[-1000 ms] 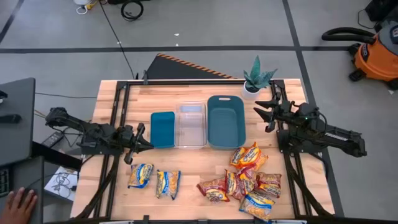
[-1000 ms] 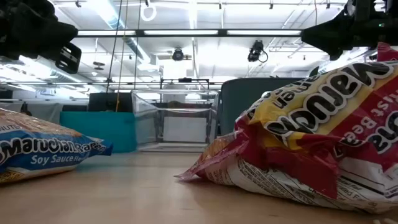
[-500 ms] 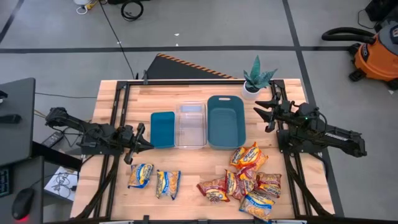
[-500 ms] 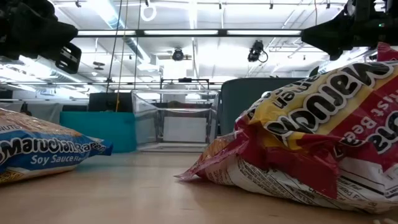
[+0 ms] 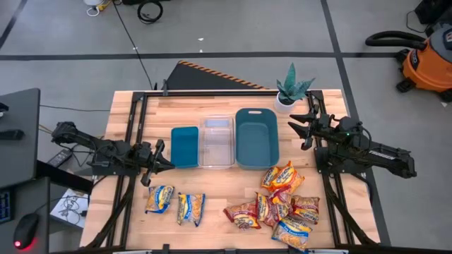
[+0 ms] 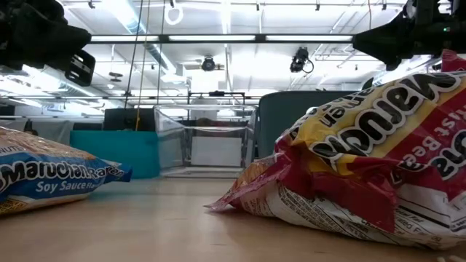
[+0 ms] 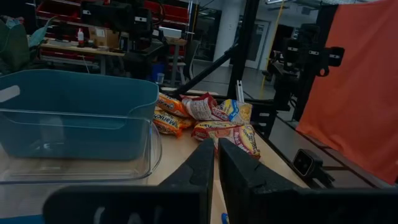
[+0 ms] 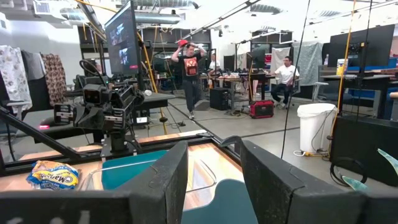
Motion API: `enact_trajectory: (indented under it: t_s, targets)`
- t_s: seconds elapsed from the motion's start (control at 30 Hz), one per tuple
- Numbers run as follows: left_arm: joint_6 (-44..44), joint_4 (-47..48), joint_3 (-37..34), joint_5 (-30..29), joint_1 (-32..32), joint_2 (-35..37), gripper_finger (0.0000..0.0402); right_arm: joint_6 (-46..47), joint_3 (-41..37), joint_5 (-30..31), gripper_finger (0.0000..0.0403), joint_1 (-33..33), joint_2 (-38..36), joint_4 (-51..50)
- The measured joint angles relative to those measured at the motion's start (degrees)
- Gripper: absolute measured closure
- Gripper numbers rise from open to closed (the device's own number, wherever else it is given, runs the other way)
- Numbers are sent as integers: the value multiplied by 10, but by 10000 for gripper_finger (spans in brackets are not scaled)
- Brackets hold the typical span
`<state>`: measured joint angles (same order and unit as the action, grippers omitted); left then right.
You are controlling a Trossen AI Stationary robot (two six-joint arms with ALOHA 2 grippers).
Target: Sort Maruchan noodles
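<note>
Two blue-printed yellow noodle packets point(image 5: 160, 199) point(image 5: 191, 208) lie flat near the table's near edge on its left half. A pile of several red and orange packets point(image 5: 282, 201) lies at the near right, overlapping one another. In the low view a blue packet point(image 6: 51, 178) and a red one point(image 6: 364, 167) show up close. My left gripper point(image 5: 169, 165) hovers shut left of the small teal bin, above and behind the blue packets. My right gripper point(image 5: 293, 125) hovers open just right of the large teal bin, beyond the pile.
Three bins stand in a row mid-table: a small teal one point(image 5: 185, 147), a clear one point(image 5: 217, 142) and a large teal one point(image 5: 257, 137). A potted plant point(image 5: 291, 88) stands at the far right corner. Bare wood lies between the two packet groups.
</note>
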<state>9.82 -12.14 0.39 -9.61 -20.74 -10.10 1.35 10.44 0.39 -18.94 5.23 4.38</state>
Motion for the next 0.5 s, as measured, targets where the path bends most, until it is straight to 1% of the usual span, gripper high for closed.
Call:
enact_trajectory:
  t_s: [0.23, 0.33, 0.4, 0.5]
  targets:
    - [0, -2, 0, 0, 0, 0, 372, 0, 0, 0, 250, 0, 0, 0]
    - [38, -11, 0, 0, 0, 0, 372, 0, 0, 0, 250, 0, 0, 0]
    - [62, -28, 0, -12, 0, 0, 372, 0, 0, 0, 250, 0, 0, 0]
    - [61, -48, 0, -32, 0, 0, 372, 0, 0, 0, 250, 0, 0, 0]
